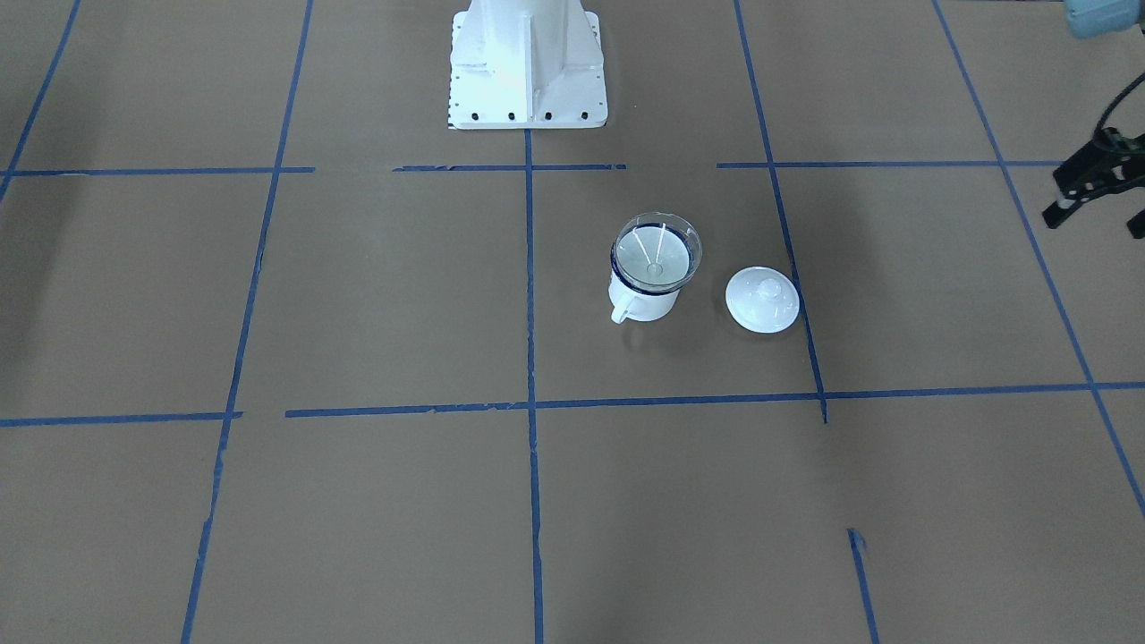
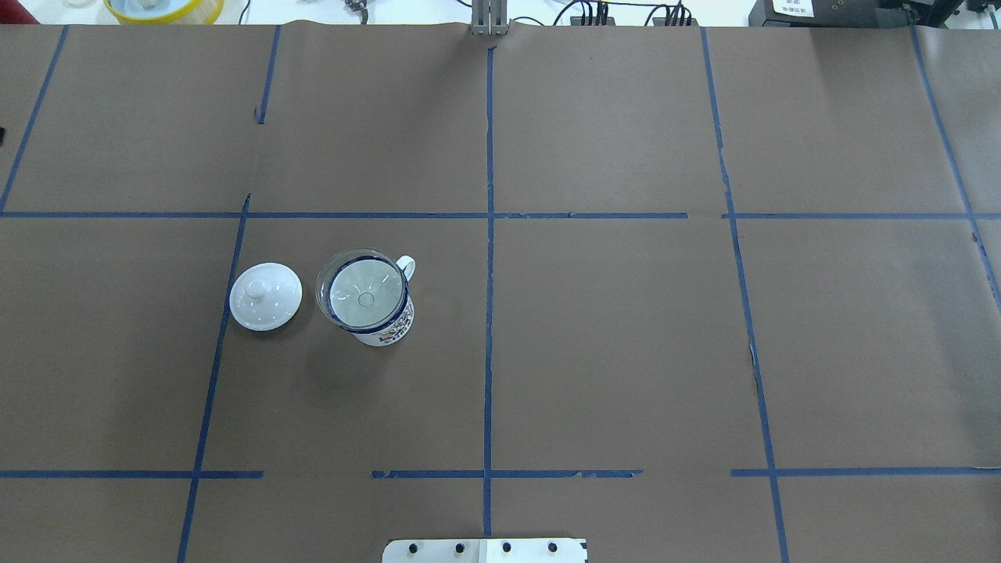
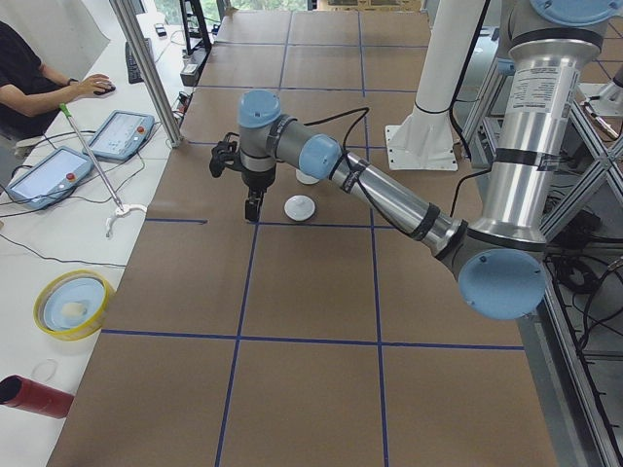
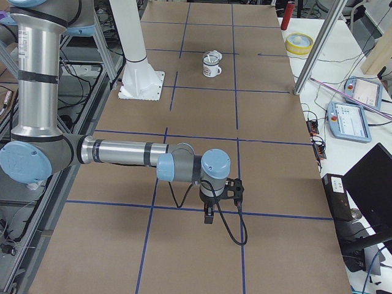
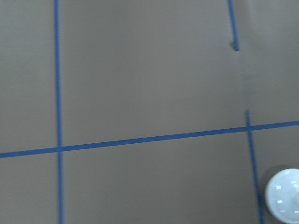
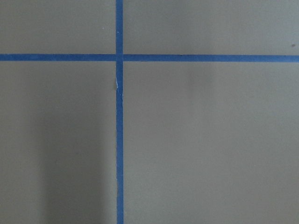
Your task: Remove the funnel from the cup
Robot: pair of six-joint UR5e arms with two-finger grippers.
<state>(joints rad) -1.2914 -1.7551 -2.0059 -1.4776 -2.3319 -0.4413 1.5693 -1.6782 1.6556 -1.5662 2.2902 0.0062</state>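
The clear funnel (image 1: 655, 255) sits in the cup (image 1: 640, 302), a white mug with a dark blue rim, its bowl resting on the rim. Both show in the overhead view, funnel (image 2: 364, 295) in cup (image 2: 393, 328), and far off in the exterior right view (image 4: 212, 66). My left gripper (image 3: 251, 207) hangs over the table, apart from the cup, past the white lid; only part of it shows at the front view's right edge (image 1: 1060, 207), and it is open. My right gripper (image 4: 208, 216) hangs far from the cup; it is open.
A white knobbed lid (image 1: 762, 300) lies on the table beside the cup, between it and my left gripper. The white robot base (image 1: 526, 67) stands behind. A yellow bowl (image 3: 70, 304), a red cylinder (image 3: 34, 397) and an operator (image 3: 39, 88) are off the table's far side.
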